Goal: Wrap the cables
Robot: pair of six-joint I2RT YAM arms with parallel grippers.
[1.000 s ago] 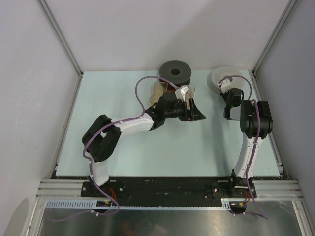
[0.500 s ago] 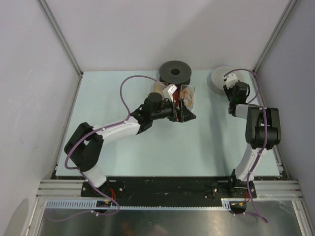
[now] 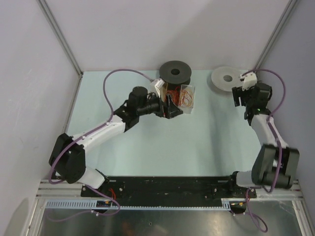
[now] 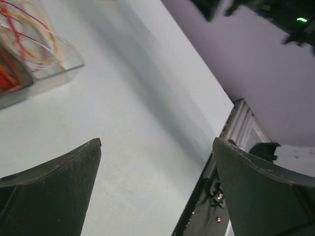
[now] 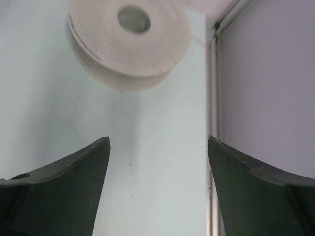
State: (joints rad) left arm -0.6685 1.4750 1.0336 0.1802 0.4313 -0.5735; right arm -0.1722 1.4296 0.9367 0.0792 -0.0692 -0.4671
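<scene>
A white spool (image 3: 225, 78) lies flat at the back right, and it also fills the top of the right wrist view (image 5: 129, 44). A very thin pale cable strand (image 5: 200, 41) leaves the spool's right edge toward the wall; I cannot trace it further. My right gripper (image 3: 237, 94) (image 5: 158, 138) hangs open just near of the spool, with only bare table between its fingers. My left gripper (image 3: 173, 104) (image 4: 157, 142) is open and empty beside a clear box of red, orange and yellow wire loops (image 3: 185, 95) (image 4: 29, 44).
A black spool (image 3: 174, 72) stands at the back centre, just behind the clear box. Grey walls and aluminium posts (image 3: 268, 42) close the pale green table (image 3: 197, 142) on three sides. The table's right edge rail (image 5: 211, 147) runs close to the right gripper.
Both grippers have opened wide. The right gripper has left the white spool and drawn back to the right. The left arm has drawn back, its gripper shifting left beside the clear box.
</scene>
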